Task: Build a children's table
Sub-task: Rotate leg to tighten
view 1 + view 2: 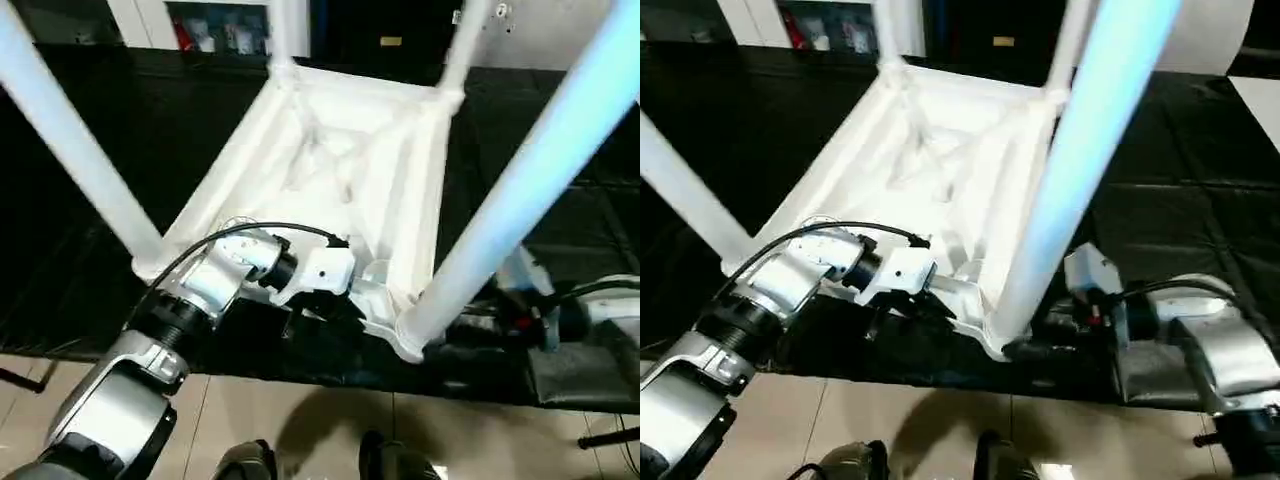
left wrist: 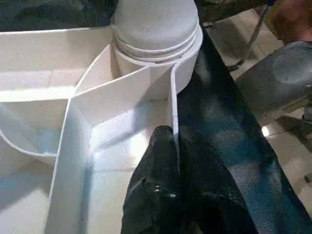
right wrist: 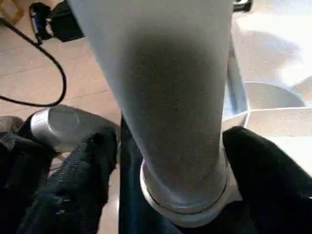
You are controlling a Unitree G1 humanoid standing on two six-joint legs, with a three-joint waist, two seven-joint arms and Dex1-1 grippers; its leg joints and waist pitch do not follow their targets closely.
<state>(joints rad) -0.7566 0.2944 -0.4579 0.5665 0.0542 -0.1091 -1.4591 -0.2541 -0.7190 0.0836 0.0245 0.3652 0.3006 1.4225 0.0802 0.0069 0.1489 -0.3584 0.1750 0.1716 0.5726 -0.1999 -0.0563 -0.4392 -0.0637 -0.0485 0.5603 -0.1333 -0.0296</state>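
Legs (image 1: 530, 190): upper ends cut off by frame edges. Right pincer (image 1: 1055, 335): largely hidden behind near leg. Shelf items (image 1: 215, 35): blurred, unidentifiable.

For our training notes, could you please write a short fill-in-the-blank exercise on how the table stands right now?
1. The table top lies upside down with ____ legs standing up from its corners.
2. It rests on a ____ cover.
3. The left gripper is shut on the top's ____.
4. The right gripper has its fingers on either side of a ____.

Missing words: four; black; rim; leg
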